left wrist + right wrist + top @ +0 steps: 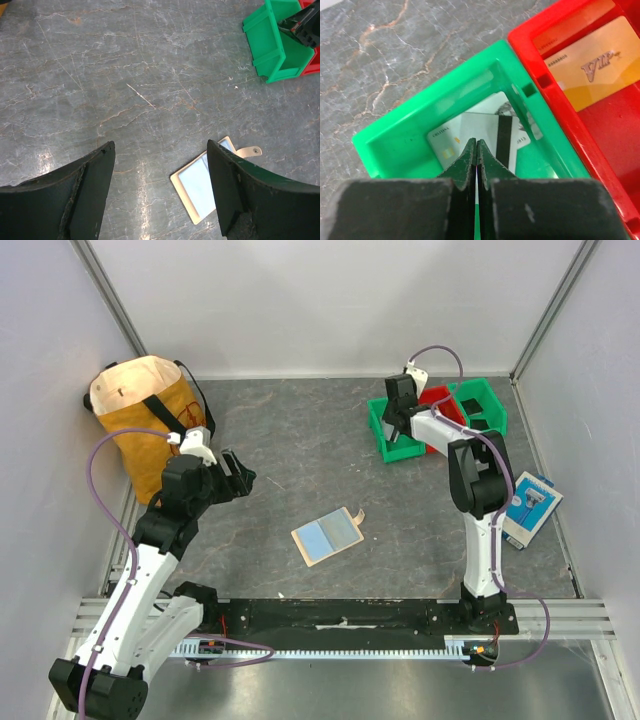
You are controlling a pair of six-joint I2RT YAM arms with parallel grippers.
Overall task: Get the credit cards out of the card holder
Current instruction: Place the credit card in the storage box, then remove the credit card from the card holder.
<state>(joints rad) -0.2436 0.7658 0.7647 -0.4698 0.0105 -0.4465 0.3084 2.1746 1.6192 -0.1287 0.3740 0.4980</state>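
– At table centre, what is the condition of the card holder (327,536)?

– It lies flat and open on the grey marbled table (300,440), pale blue inner face up, with a tan border and a small tan tab (357,515) at its far corner. No card shows in it. I judge it light and soft at the fold. It is best pinned flat or taken by an edge.

– And the credit cards (470,132)?

– Two overlapping pale ones lie on the floor of the green bin (420,115). One shows a chip, the other a black magnetic stripe. An orange card (590,70) marked VIP rests in the red bin (545,55) beside it.

– How will they handle?

– I judge them thin, stiff, glossy and nearly weightless. Lying flat, they give the fingers little to bite on, so a raised edge or corner is the place to take hold. The bins are hard moulded plastic with steep walls.

– State of the tools?

– The right gripper (477,150) hovers over the green bin, its fingers pressed together with nothing between them. The left gripper (160,145) is spread wide and empty. It sits near the holder without touching it.
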